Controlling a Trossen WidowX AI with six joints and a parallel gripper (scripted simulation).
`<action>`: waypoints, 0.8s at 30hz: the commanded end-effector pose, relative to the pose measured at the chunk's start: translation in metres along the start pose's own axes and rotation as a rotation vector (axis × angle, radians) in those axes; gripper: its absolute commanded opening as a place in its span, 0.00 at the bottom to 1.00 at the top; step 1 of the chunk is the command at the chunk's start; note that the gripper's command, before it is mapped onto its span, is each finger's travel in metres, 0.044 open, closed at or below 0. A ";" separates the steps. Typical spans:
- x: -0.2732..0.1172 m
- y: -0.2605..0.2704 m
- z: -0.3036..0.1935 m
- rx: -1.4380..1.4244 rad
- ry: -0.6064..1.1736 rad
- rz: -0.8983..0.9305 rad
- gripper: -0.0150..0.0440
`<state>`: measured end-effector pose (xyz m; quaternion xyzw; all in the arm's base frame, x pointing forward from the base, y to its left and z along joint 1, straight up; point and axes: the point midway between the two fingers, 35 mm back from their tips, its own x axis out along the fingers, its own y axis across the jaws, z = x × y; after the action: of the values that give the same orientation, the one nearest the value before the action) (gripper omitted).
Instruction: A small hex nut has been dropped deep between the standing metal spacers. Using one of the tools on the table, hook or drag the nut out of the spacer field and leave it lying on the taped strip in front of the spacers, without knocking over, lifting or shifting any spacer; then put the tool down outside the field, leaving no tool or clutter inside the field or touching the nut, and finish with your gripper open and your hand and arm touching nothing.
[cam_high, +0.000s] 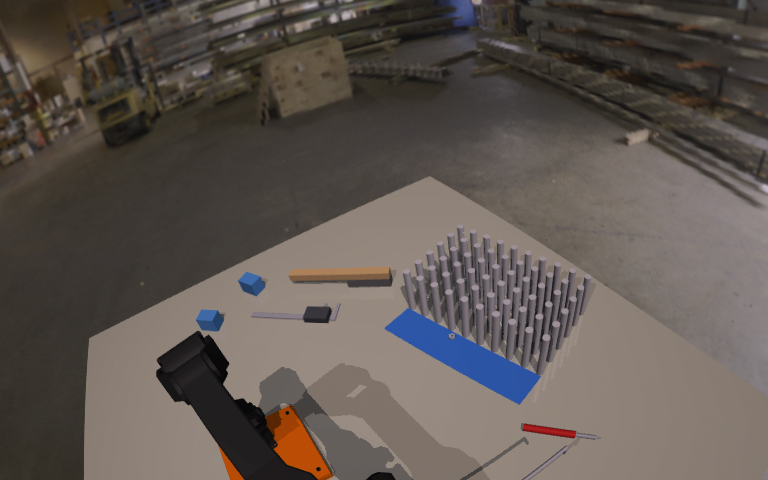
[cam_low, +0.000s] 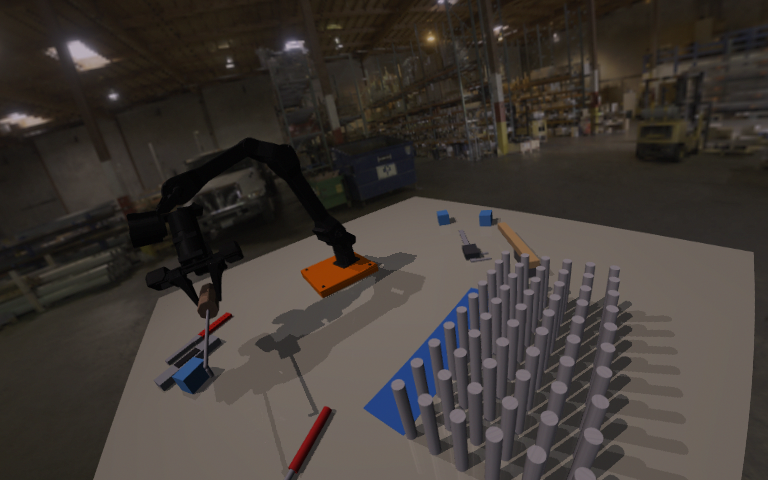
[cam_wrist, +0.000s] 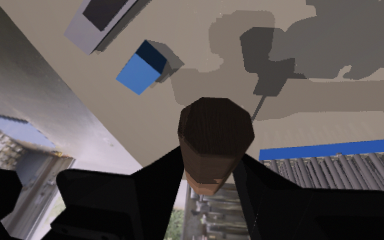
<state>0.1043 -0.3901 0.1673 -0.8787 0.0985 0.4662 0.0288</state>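
The small hex nut (cam_high: 451, 336) lies on the blue taped strip (cam_high: 470, 365) (cam_low: 387, 404) (cam_wrist: 300, 151), near its edge beside the front spacers. The metal spacers (cam_high: 495, 333) (cam_low: 489, 390) stand upright in rows behind the strip. My gripper (cam_low: 208, 291) (cam_wrist: 208, 151) is shut on the wooden handle of a hook tool (cam_low: 207, 339) (cam_high: 546, 461) (cam_wrist: 215, 125). I hold it above the table, away from the field, with its thin shaft pointing down. In the exterior view the tip overlaps the edge of a blue cube; contact cannot be told.
That blue cube (cam_low: 189, 375) (cam_wrist: 137, 72) sits beside grey pieces and a red-handled tool (cam_low: 218, 323). A red screwdriver (cam_high: 548, 430) (cam_low: 310, 438) lies off the strip's near end. A caliper-like tool (cam_high: 317, 314) (cam_low: 470, 251), a wooden-topped bar (cam_high: 339, 274) (cam_low: 518, 244) and two blue cubes lie across the table.
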 end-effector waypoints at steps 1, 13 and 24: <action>0.005 0.000 0.002 -0.001 0.007 -0.005 0.25; 0.013 0.001 0.007 -0.001 0.007 -0.005 0.25; 0.022 0.002 0.012 -0.001 0.007 -0.005 0.25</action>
<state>0.1046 -0.3938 0.1465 -0.8787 0.0986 0.4662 0.0286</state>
